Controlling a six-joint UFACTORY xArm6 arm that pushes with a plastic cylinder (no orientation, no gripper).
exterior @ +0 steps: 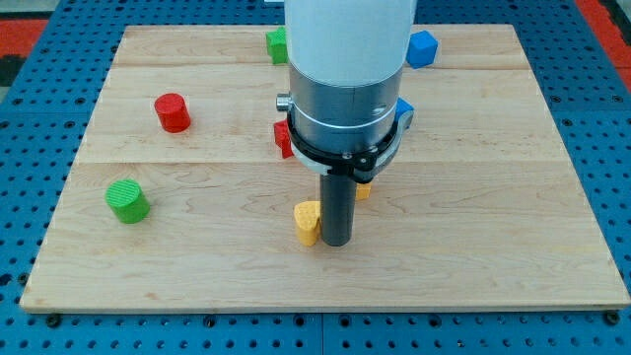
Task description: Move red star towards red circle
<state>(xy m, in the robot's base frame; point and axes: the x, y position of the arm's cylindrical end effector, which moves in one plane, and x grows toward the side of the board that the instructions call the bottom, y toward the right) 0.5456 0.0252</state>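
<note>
The arm hangs straight down over the middle of the scene, and my tip [338, 242] stands upright, slightly near.

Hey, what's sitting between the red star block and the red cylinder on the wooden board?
Nothing: in the camera view, the board between the red star block, mostly hidden behind the arm, and the red cylinder is bare wood.
</note>
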